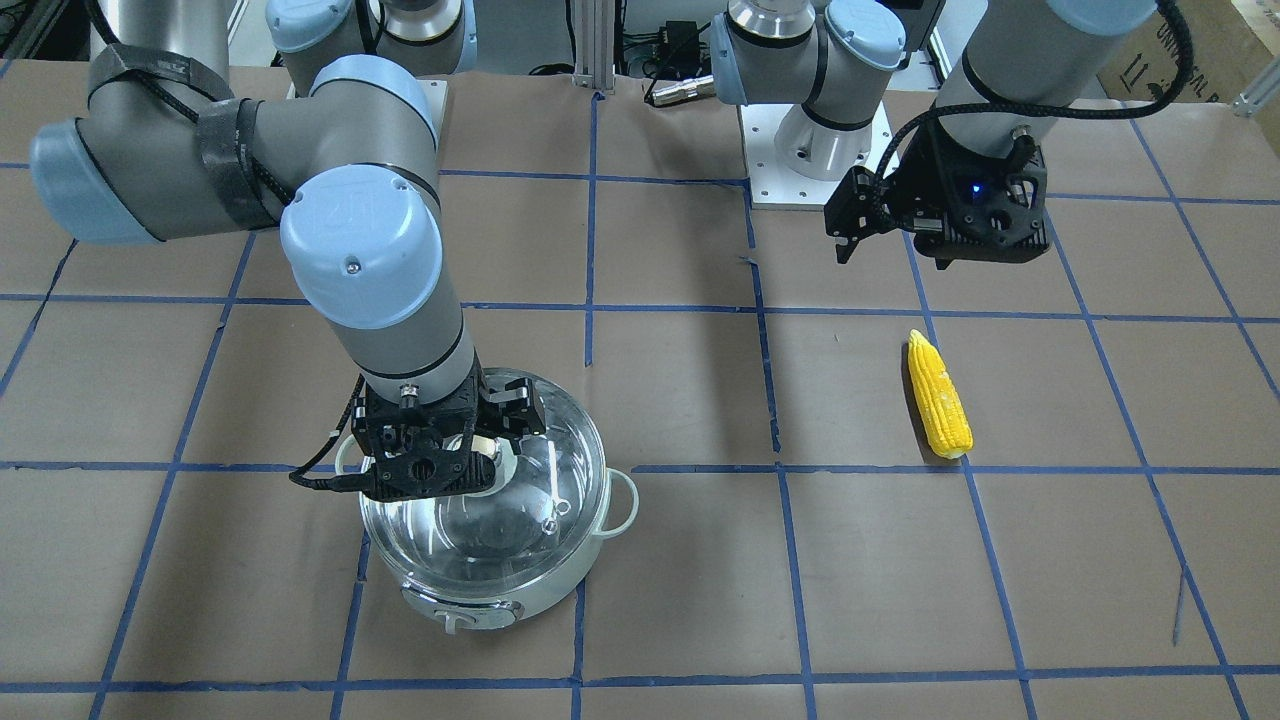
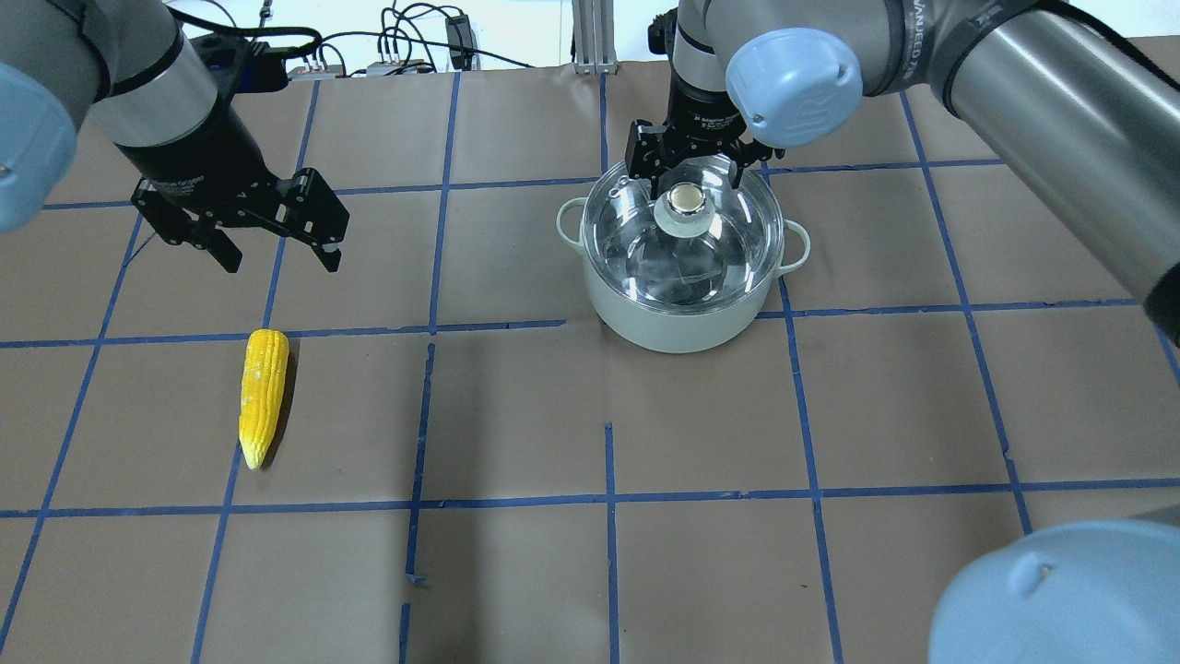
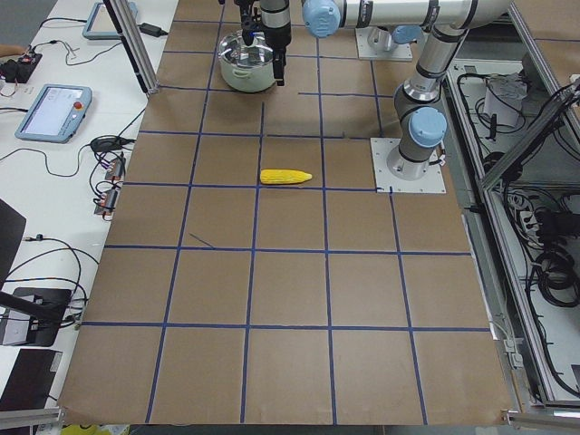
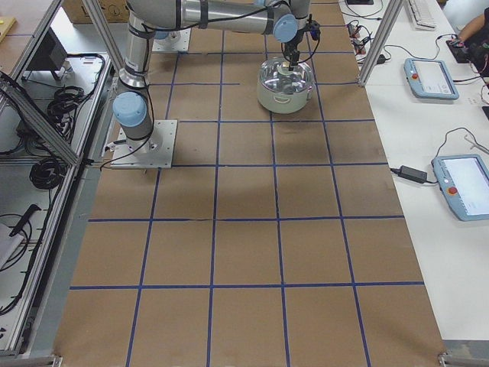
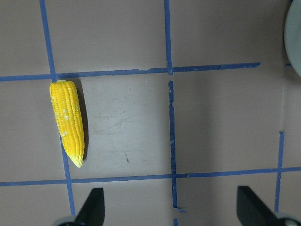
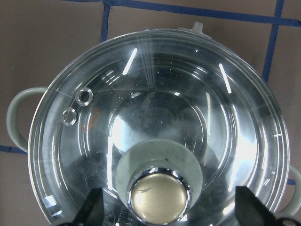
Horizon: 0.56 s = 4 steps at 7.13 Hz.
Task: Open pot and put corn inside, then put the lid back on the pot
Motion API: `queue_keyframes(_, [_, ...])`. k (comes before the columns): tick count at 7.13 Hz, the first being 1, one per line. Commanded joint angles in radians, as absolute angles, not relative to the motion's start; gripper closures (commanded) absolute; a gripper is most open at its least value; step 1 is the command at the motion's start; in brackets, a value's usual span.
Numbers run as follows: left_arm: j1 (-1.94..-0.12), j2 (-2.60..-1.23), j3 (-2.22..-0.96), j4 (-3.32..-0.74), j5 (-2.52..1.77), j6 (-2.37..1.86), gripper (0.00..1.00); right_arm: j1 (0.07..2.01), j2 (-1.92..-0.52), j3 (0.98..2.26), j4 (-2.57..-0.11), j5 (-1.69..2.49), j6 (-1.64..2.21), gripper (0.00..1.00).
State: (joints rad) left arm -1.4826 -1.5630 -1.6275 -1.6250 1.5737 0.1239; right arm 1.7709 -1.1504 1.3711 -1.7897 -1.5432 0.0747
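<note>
Opening stage here, nothing ticked off yet. The lid is still sitting flat on the pot, which is standing at about 1 o'clock from the middle of the table in the overhead view. The right claw is hanging directly over the lid's knob, its two fingers spread wide at 9 and 3 o'clock of the knob in the wrist view, apart from it on both sides and holding nothing.

Over at 8 o'clock from the table's middle, the corn is lying flat on the brown paper, its pointed tip aiming at 6 o'clock, well apart from the pot. The left claw is hovering at 12 o'clock of the corn, fully open and empty too.

So, by my reading, everything is still to come: closing on the knob, lifting the lid away, picking up the corn, dropping it into the pot, then setting the lid back.

Writing now. The blue joint cap on the right arm is showing an embossed logo that looks like "UR". A cardboard box at the front view's 2 o'clock corner is showing part of the word "UNIVERSAL". There is lettering on the right arm's sleeve and a small label on its wrist, both too cut off or too small to read. The pot's front panel is showing no legible text.
</note>
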Motion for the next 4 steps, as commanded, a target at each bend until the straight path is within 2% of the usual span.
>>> queue_keyframes(1, [-1.427, -1.588, -1.71, -1.541, 1.565, 0.14, 0.0, 1.772, -1.146, 1.376, -1.787, -1.543, 0.078, 0.06])
queue_keyframes(2, [-1.417, -1.601, -1.762, -1.479, 1.572, 0.175, 0.0, 1.772, -1.135, 1.374, -1.787, -1.543, 0.078, 0.08])
queue_keyframes(4, [-1.286, -1.635, -1.868, -1.335, 1.572, 0.293, 0.0, 1.773, -1.129, 1.373, -1.789, -1.543, 0.078, 0.14])
